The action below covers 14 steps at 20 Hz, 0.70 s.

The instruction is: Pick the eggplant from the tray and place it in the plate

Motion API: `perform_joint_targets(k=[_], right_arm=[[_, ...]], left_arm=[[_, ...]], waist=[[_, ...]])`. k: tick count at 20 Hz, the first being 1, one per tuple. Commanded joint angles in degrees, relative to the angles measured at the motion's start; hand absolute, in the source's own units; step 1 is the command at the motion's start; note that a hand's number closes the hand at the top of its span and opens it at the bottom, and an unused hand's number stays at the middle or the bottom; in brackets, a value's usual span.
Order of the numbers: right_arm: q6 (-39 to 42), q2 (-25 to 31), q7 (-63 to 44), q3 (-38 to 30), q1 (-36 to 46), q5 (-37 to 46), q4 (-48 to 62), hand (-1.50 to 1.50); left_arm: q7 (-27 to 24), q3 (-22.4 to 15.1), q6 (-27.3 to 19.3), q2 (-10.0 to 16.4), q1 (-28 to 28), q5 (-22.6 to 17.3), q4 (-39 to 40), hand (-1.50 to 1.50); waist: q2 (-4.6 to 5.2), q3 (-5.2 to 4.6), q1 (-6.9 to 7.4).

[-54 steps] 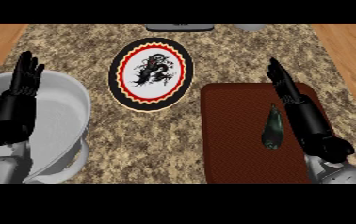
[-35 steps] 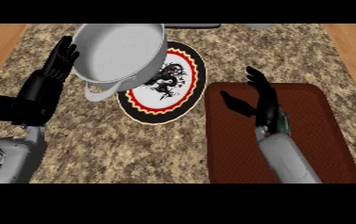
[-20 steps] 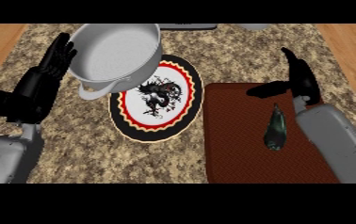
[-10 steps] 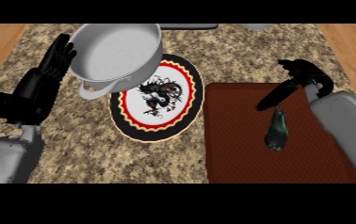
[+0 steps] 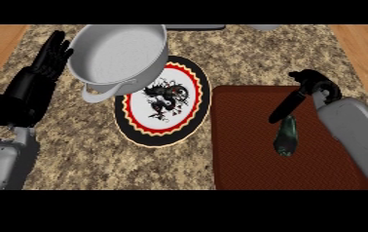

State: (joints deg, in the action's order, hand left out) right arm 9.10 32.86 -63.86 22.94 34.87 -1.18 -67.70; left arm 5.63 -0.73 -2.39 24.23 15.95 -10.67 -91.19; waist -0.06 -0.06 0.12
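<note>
Right hand open, at 12 o'clock of dark green eggplant on brown rectangular tray; left hand open, 9 o'clock edge.

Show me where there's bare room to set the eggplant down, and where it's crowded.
Free: the lower right of the plate, the tray's left and lower part, and the counter below the plate. Crowded: the pot covers the plate's upper left, and the right hand and eggplant fill the tray's upper right.
</note>
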Motion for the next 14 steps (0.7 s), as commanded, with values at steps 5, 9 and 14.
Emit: perform_joint_targets(k=[5, 9, 14], right_arm=[[4.41, -1.13, -6.66, 1.02, -0.36, 0.18, 7.25, -1.50], [4.33, -0.45, -6.44, 1.34, -5.05, 0.59, 3.33, -1.50], [3.95, -3.72, -2.64, 1.08, -6.85, 2.01, 6.14, -1.50]], left_arm=[[-3.33, -1.70, -0.83, -3.26, -1.55, 3.16, 1.48, 0.00], [-0.35, -0.12, -0.51, -2.28, -1.45, 2.96, -0.54, 0.00], [-0.12, -0.22, 0.81, -3.05, -2.84, 3.49, -2.22, 0.00]], waist=[[0.24, 0.03, 0.32], [-0.05, 0.04, -0.19], [0.06, 0.06, 0.25]])
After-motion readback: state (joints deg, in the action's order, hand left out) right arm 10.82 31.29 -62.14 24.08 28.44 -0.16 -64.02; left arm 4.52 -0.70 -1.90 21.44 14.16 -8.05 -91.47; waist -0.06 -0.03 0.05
